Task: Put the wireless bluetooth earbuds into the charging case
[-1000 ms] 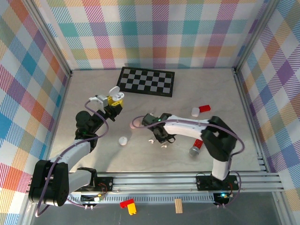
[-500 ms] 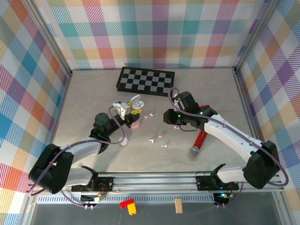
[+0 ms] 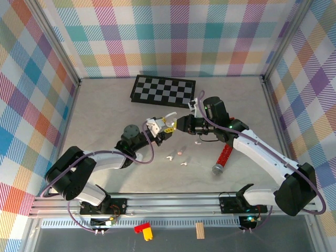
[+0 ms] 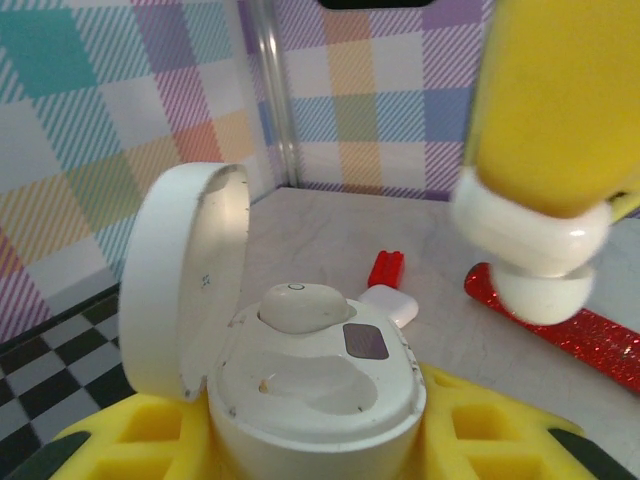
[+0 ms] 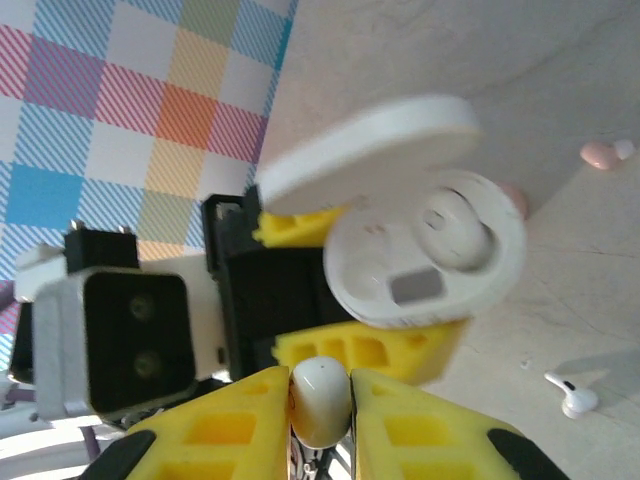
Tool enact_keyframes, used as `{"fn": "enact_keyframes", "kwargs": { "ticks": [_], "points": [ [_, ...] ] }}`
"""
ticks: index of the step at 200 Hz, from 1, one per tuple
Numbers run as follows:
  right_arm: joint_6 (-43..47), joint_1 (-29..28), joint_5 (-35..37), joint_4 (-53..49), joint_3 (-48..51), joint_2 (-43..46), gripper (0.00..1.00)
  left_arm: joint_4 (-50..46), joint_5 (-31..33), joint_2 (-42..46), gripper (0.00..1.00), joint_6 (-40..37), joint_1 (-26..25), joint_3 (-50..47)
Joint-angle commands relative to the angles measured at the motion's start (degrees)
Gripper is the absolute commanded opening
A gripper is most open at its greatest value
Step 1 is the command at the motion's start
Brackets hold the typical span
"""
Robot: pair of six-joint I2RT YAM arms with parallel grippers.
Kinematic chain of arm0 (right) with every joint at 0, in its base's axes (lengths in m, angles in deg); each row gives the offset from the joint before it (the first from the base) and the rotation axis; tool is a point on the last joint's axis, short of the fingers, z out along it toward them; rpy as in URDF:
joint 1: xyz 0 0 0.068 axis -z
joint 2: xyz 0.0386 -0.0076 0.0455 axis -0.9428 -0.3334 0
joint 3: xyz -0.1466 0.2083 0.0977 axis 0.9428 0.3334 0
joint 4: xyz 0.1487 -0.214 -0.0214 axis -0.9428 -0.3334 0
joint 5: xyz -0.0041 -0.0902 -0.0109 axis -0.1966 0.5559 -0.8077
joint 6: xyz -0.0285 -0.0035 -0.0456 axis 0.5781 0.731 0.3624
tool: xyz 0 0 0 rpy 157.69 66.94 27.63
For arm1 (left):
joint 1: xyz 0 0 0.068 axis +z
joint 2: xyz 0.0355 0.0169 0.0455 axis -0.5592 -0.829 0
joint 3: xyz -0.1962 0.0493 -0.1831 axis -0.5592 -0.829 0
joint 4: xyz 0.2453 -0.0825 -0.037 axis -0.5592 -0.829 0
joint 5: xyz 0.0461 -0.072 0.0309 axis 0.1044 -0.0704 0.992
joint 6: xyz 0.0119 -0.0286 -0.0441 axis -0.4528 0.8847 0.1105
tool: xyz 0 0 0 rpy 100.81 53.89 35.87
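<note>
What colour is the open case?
The case is white, clearest in the left wrist view.

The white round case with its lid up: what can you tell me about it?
The case is glossy white plastic, pebble-shaped, its hinged lid swung open. One white earbud sits in one socket; the other socket is empty, beside a small dark rectangle. The left pincer clamps its base between yellow pads.
</note>
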Motion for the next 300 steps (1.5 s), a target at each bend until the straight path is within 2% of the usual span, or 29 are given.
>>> {"fn": "enact_keyframes", "kwargs": {
  "ticks": [1, 64, 153, 178, 240, 263, 300],
  "points": [
    [0.0, 0.3, -2.2, 3.3, -2.9, -0.9, 0.19, 3.8, 0.2, -0.3, 0.26, -3.5, -1.7, 1.9],
    [0.9, 0.3, 1.3, 1.8, -3.1, -2.4, 0.18, 3.7, -0.3, 0.3, 0.26, -3.3, -2.5, 2.4],
    [0.8, 0.3, 1.1, 2.8, -1.7, -4.8, 0.2, 3.7, 0.2, 1.3, 0.26, -1.1, -2.6, 2.4],
    [0.7, 0.3, 1.8, 2.3, -1.4, -4.4, 0.25, 3.6, 0.3, 1.3, 0.26, -0.6, -2.5, 2.5],
    [2.5, 0.3, 4.7, 0.3, -1.5, -1.8, 0.32, 3.7, 0.9, 1.3, 0.26, -0.2, -2.6, 2.5],
    [3.3, 0.3, 4.7, 1.3, -1.1, -0.3, 0.38, 3.8, 1.1, 1.0, 0.26, -0.2, -2.5, 2.3],
    [6.8, 0.3, 0.4, 4.5, -1.3, 3.1, 0.49, 3.8, 1.8, 0.6, 0.26, -1.2, -2.5, 1.7]
  ]
}}
